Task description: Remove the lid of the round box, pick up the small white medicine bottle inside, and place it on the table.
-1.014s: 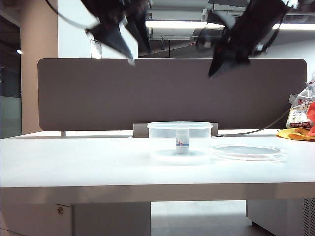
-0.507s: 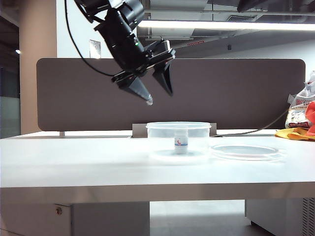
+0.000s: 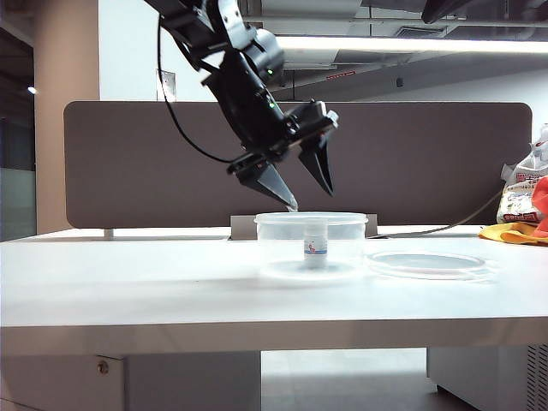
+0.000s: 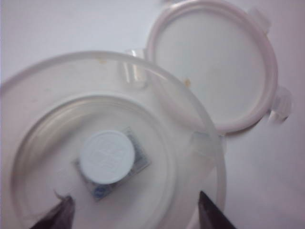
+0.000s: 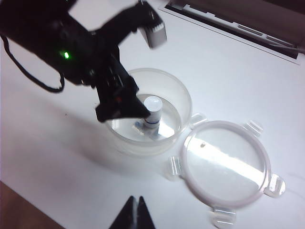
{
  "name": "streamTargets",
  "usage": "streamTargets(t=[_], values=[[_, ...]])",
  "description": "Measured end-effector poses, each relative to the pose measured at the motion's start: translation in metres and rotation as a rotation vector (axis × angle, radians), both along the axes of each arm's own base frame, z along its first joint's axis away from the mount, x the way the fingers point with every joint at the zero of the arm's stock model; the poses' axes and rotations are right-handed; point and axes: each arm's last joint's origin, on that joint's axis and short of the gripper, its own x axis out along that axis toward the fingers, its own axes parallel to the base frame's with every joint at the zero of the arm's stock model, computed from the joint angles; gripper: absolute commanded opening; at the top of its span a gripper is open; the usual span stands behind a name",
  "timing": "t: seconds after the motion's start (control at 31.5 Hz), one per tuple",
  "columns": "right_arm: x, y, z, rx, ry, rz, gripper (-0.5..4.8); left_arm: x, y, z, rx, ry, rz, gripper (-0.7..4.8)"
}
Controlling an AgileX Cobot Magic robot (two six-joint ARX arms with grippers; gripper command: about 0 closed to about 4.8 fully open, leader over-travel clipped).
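1. The exterior view is showing the left hand (image 3: 306,199) hanging just above the rim of the round box (image 3: 312,241), tips pointing down, jaws spread wide and holding nothing. The right hand is showing only its tips at the top edge of this view.
2. The left wrist view is looking straight down into the round box (image 4: 28,143): the small white medicine bottle (image 4: 107,157) is standing upright on the floor of the box, cap up, with the left hand (image 4: 137,214) tips flanking it from the 6 o'clock side, apart from it.
3. The right wrist view is giving what the others lack: the right hand (image 5: 135,213) with jaws pressed together, empty, high over the table (image 5: 228,62), and all tabs of the lid (image 5: 228,162).
4. The lid (image 3: 428,264) is lying flat on the table (image 3: 128,274) at 3 o'clock of the box, just beside it.
5. Against a second ago: the left hand has dropped from the top of the picture to the box rim; the right arm has risen until only its tips show at the top edge; box, bottle (image 3: 316,242) and lid are unmoved.
6. Count: one box, one lid, one bottle, two hands.
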Motion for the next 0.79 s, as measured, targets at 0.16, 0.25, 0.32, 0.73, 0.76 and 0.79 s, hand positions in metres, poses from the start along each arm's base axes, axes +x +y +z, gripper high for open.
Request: streamTargets(t=[0.16,0.25,0.32,0.73,0.76,0.79], values=[[-0.004,-0.001,0.001,-0.003,0.009,0.0,-0.03,0.003,-0.008,-0.014,0.008,0.001,-0.004,3.36],[-0.005,-0.002,0.001,-0.004,0.014,0.0,-0.03,0.006,-0.009,-0.019,0.002,-0.005,0.007,3.34],[-0.005,-0.002,0.0,-0.006,0.018,0.0,-0.03,0.009,-0.009,-0.021,-0.004,-0.012,0.018,3.29],[-0.007,-0.003,0.0,-0.012,0.035,0.0,-0.03,0.019,-0.014,-0.036,-0.025,-0.042,0.023,2.73],[-0.007,-0.003,0.0,-0.012,0.035,0.0,-0.03,0.019,-0.014,-0.039,-0.02,-0.038,0.022,2.73],[-0.007,-0.003,0.0,-0.012,0.034,0.001,-0.03,0.019,-0.014,-0.039,-0.017,-0.038,0.025,2.73]])
